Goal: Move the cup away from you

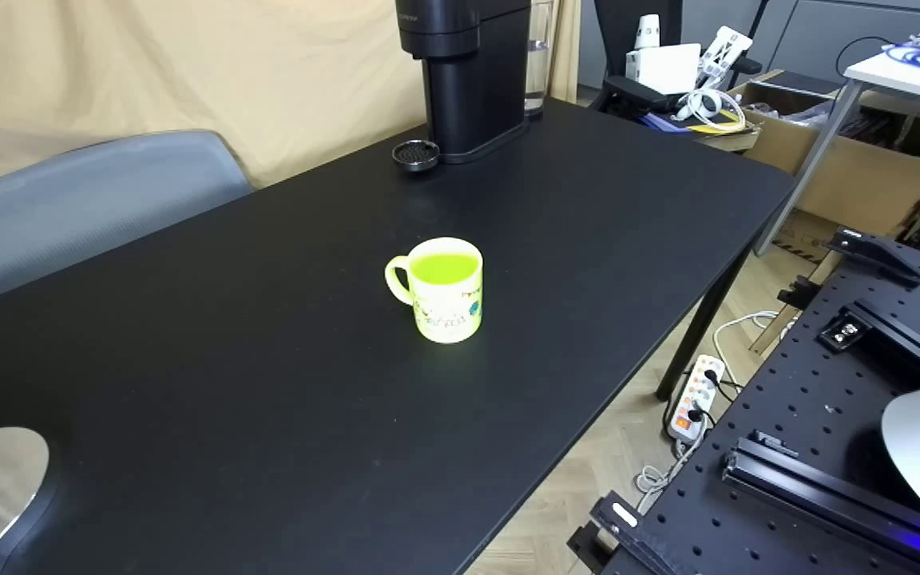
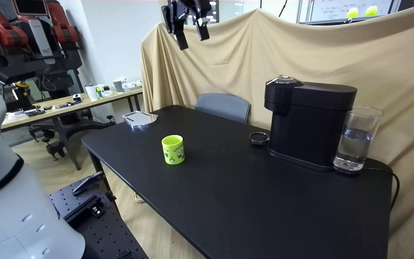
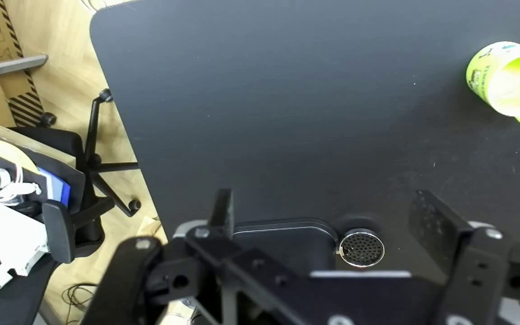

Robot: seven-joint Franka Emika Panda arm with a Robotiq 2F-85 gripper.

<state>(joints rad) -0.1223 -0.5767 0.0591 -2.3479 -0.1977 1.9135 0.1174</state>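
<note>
The cup is a small lime-green mug with printed pictures and a pale inside. It stands upright on the black table in both exterior views. Its handle shows at its left in an exterior view. In the wrist view the cup lies at the upper right edge, partly cut off. My gripper is high above the table, well apart from the cup. In the wrist view the gripper has its fingers wide apart with nothing between them.
A black coffee machine with a round drip tray stands on the table, a glass water container behind it. A shiny metal plate lies at another end. A grey chair stands against the table's long edge.
</note>
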